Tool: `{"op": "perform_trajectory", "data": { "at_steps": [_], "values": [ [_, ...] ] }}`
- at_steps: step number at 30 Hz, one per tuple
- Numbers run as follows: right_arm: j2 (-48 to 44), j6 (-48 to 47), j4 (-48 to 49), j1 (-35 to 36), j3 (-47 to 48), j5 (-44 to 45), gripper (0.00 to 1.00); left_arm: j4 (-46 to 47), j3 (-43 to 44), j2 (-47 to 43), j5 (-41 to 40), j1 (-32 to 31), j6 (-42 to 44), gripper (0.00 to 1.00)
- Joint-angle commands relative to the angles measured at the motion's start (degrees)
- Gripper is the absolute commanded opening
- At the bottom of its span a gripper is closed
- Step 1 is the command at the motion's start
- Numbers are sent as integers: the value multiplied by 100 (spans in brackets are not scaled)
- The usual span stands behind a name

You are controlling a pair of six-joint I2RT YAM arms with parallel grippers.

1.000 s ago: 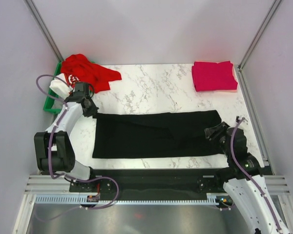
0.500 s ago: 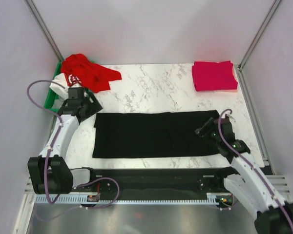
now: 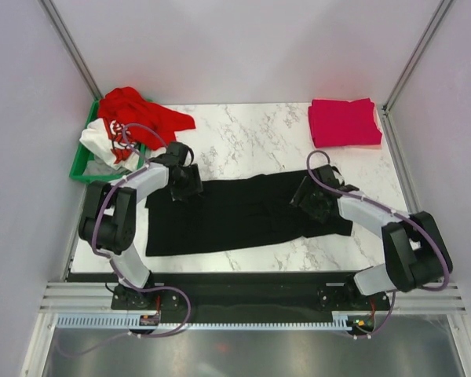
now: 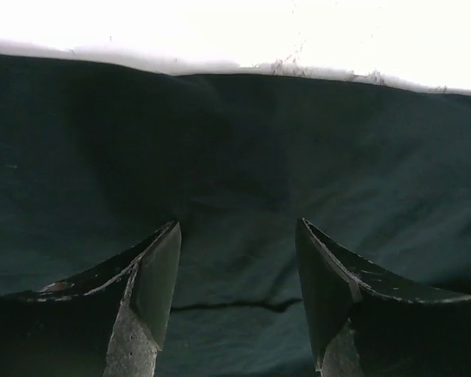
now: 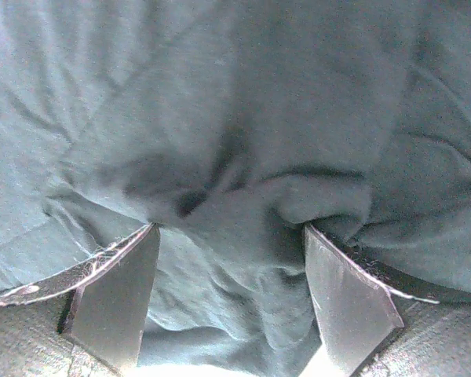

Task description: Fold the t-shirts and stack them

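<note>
- The black shirt [image 3: 243,216] lies spread lengthwise across the middle of the table [image 3: 251,137]. It is folded into a long band, with its far edge rippled.
- The left gripper [image 3: 190,187] sits on the far-left edge of the black shirt. In the wrist view its fingers [image 4: 153,275] are spread apart with flat cloth [image 4: 235,141] between them, nothing pinched.
- The right gripper [image 3: 306,198] is down on the right part of the black shirt. Its fingers [image 5: 118,290] also stand apart, with a raised bunch of cloth [image 5: 243,102] between them, not clamped.
- The pink shirt [image 3: 344,122] lies folded at the far-right corner, well apart from the black one.
- The red shirt [image 3: 145,118] is crumpled at the far left, half over the green bin [image 3: 80,171].
- The white shirt [image 3: 102,141] lies in the bin, just beside the red one.
</note>
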Motion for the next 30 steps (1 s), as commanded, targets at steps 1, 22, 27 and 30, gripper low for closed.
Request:
{"op": "perform_trajectory", "data": {
  "at_steps": [1, 22, 27, 30],
  "values": [
    [902, -167, 340, 126, 269, -182, 81, -154, -144, -60, -53, -46, 21, 67],
    [7089, -1301, -1391, 240, 9259, -964, 78, 1918, -2931, -2127, 2073, -1504, -2922, 64],
    [7952, -1065, -1015, 100, 10248, -1123, 81, 2183, -2421, -1512, 1942, -2138, -3187, 64],
    [7943, -950, -417, -15, 9992, -1114, 81, 2236, -2167, -1379, 1959, -2191, -3152, 64]
  ]
}}
